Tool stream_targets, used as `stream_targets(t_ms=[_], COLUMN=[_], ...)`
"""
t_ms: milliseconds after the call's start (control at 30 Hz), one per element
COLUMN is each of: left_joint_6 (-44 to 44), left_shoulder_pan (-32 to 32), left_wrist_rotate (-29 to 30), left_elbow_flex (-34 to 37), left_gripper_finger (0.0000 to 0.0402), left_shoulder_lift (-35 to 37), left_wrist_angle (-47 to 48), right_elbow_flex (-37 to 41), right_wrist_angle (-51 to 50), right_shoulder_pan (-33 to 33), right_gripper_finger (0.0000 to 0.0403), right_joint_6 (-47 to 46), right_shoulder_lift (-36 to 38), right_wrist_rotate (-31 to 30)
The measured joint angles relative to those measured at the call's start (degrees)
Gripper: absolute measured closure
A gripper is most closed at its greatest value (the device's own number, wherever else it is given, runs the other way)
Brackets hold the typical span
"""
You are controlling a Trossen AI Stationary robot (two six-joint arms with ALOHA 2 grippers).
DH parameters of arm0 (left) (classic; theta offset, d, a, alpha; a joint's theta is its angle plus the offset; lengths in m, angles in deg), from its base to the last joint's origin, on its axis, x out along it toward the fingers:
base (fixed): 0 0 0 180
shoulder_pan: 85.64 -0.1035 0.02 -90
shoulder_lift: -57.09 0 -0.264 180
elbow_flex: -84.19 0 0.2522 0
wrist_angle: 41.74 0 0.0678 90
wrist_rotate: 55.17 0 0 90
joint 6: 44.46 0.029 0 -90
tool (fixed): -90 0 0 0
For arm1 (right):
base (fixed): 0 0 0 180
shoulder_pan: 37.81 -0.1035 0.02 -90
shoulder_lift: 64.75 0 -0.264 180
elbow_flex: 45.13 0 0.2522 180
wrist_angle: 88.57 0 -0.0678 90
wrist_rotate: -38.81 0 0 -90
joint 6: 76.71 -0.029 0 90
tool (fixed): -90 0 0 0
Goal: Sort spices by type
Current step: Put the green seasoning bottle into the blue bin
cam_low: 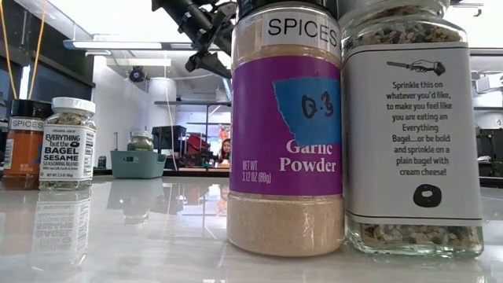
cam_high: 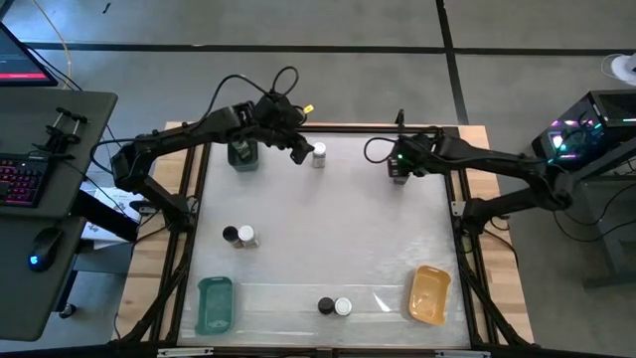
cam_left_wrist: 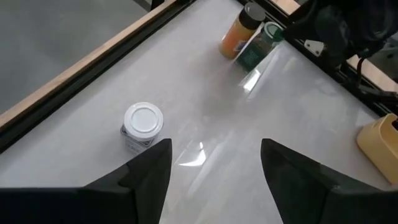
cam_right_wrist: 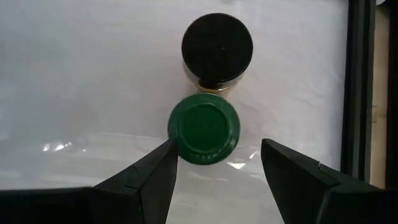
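From above, you see every unhidden jar on the table standing upright, long axis vertical, lids facing the camera. The left gripper hangs at the far edge, fingers apart and empty, just beside a white-lidded jar. The right gripper hovers over jars at the far right, which it hides here. A dark-lidded and a white-lidded pair stands at mid-left; another such pair stands near the front edge, between the teal tray and the orange tray. Both trays hold nothing. A green bin sits under the left arm; you cannot tell its contents here.

The low view gives you labels the overhead cannot: garlic powder touching a bagel seasoning jar, both upright.

In the left wrist view, the open fingers hold nothing; the white lid stands just ahead.

The right wrist view shows the hidden pair: a green lid touching a black lid, with the spread fingers gripping neither
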Motion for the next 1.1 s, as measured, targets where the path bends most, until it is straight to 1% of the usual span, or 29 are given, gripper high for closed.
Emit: stream_targets(t_ms=[133,300,467,733,1100], left_joint_6=[0.0,0.0,0.0,0.0,0.7], left_shoulder_pan=[0.6,0.9,0.9,0.9,0.8], left_wrist_rotate=[0.2,0.6,0.6,0.6,0.7], left_elbow_flex=[0.0,0.0,0.0,0.0,0.0], left_gripper_finger=[0.0168,0.0168,0.0168,0.0168,0.0168], left_shoulder_lift=[0.0,0.0,0.0,0.0,0.0], left_wrist_angle=[0.0,-0.3,-0.9,-0.9,-0.7], right_elbow_flex=[0.0,0.0,-0.1,-0.3,-0.3], right_wrist_angle=[1.2,3.9,3.8,5.1,4.5], right_shoulder_pan=[0.1,0.3,1.7,2.7,2.7], right_gripper_finger=[0.0176,0.0176,0.0176,0.0176,0.0176], right_joint_6=[0.0,-0.1,-0.1,1.1,1.5], right_shoulder_lift=[-0.5,-0.5,-2.1,-6.5,-7.3], right_wrist_rotate=[-0.1,-1.9,-0.3,-0.6,0.1])
